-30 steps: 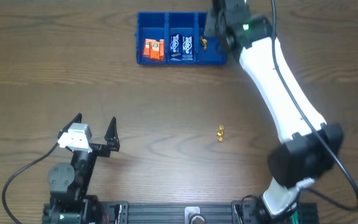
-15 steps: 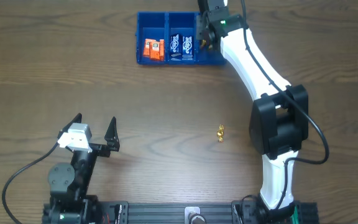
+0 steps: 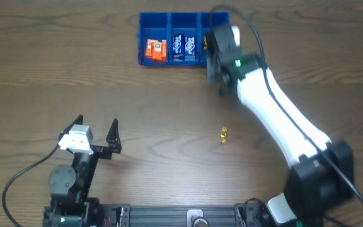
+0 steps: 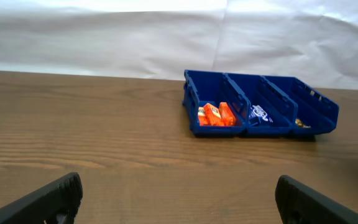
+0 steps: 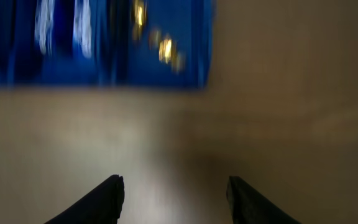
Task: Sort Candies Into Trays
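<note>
The gold candy (image 3: 224,134) lies on the table (image 3: 55,75), well apart from the right gripper (image 5: 174,199), which hangs empty, fingers apart, just before the blue tray (image 3: 141,31). The right arm (image 3: 276,107) covers the tray's right compartment; its contents are hard to make out.

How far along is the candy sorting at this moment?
Done: orange candies, blue-wrapped candies and gold candies lie in separate compartments of the blue tray. In hand: nothing; the right gripper hangs open and empty just in front of the tray, the left gripper open. Left: one loose gold candy on the table.
</note>
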Robot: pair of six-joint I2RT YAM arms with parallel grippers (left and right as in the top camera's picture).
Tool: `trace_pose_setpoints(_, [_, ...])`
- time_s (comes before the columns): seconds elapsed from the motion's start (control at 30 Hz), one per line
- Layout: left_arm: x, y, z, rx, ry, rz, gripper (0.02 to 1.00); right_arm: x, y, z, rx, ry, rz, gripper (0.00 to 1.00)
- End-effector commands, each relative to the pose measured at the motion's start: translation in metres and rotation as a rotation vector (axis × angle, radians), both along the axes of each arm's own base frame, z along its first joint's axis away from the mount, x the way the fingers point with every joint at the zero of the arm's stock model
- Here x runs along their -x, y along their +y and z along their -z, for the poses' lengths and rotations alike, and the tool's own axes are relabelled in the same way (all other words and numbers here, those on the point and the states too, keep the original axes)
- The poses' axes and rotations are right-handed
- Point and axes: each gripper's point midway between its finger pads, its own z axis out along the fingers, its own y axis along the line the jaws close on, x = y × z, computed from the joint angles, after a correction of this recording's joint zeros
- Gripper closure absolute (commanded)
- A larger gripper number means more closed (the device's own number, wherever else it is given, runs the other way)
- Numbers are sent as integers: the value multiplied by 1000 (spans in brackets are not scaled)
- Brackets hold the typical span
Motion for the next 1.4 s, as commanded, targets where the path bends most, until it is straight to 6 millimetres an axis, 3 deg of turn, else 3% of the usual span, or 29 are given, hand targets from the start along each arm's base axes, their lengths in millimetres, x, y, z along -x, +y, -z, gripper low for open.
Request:
trace_pose_setpoints(0.03, [1, -2, 16, -11, 44, 13, 20, 73, 3, 69, -49, 237, 39, 437])
trace_pose_setpoints(0.17, [1, -2, 16, -11, 44, 13, 20, 108, -7, 104, -23, 350, 76, 439])
trace_pose_setpoints(0.4, [1, -2, 16, -11, 44, 13, 20, 134, -15, 124, -14, 429, 95, 443])
trace_pose_setpoints(0.8, [1, -2, 16, -11, 44, 13, 20, 137, -13, 146, 2, 473, 88, 507])
trace_pose_setpoints(0.93, [1, -2, 16, -11, 44, 13, 20, 137, -13, 149, 6, 479, 89, 627])
trace_pose_setpoints(1.1, [1, -2, 16, -11, 44, 13, 20, 137, -13, 149, 6, 479, 89, 866])
trace_pose_setpoints(1.13, [1, -2, 16, -11, 44, 13, 20, 137, -12, 149, 4, 476, 88, 871])
trace_pose_setpoints(1.2, [1, -2, 16, -11, 44, 13, 20, 133, -8, 145, -10, 450, 77, 877])
trace_pose_setpoints(1.27, [1, -2, 16, -11, 44, 13, 20, 124, 3, 124, -52, 373, 46, 877])
trace_pose_setpoints(1.3, [1, -2, 16, -11, 44, 13, 20, 113, 11, 95, -95, 286, 4, 877])
trace_pose_setpoints(1.4, [1, -2, 16, -11, 44, 13, 20, 86, 14, 34, -130, 115, -11, 893])
